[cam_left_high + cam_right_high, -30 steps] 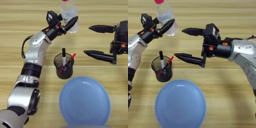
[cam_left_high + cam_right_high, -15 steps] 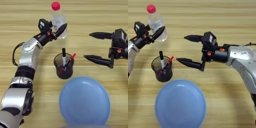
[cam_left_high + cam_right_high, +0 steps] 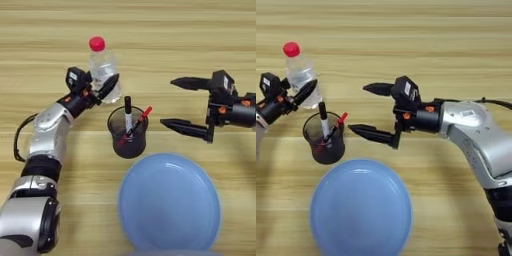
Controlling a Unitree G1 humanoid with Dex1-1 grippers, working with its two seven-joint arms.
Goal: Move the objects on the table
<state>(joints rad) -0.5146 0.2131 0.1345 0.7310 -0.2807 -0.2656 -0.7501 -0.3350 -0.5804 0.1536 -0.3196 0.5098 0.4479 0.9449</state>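
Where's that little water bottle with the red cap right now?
The bottle is upright in the air above the robot's left side of the table, gripped by the left gripper, just behind the dark cup holding the marker pens.

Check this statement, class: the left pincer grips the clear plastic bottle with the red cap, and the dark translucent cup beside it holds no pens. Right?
Wrong on the pens. In the left eye view the dark translucent cup holds two marker pens. The left pincer does grip the clear plastic bottle with the red cap.
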